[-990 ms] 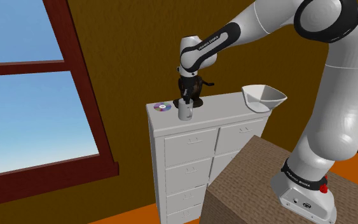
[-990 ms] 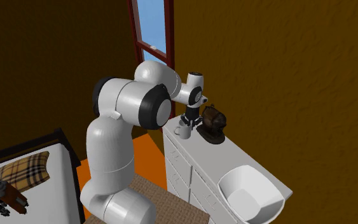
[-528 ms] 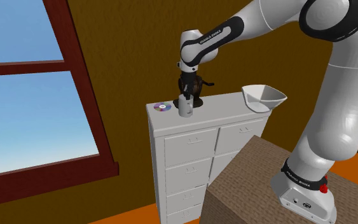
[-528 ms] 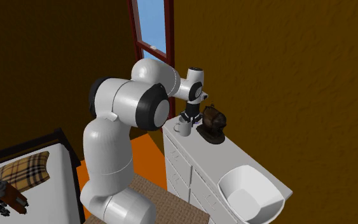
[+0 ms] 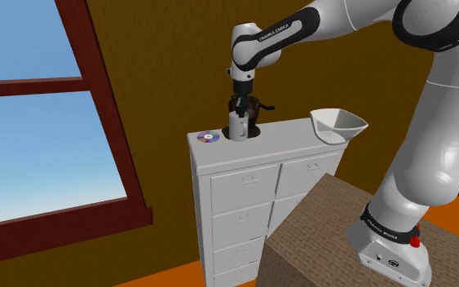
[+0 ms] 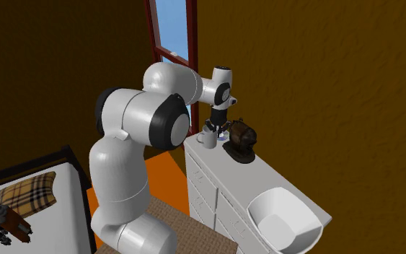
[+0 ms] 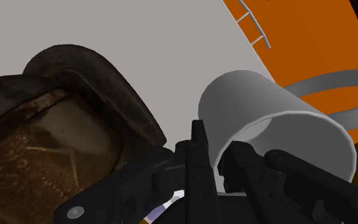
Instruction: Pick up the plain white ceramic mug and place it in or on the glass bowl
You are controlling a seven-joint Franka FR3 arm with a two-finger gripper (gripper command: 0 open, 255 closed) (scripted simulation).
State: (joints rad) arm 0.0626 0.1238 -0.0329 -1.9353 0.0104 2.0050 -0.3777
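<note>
Mug point(image 7: 279, 121) smooth, cylindrical, pinched by black fingers point(image 7: 198, 159).

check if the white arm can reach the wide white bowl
Probably yes: the white bowl is open-topped, though a dark brown object stands close beside the gripper clasping the white mug.

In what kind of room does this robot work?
Probably a bedroom: there is a bed with a plaid pillow, a white chest of drawers and a red-framed window.
</note>
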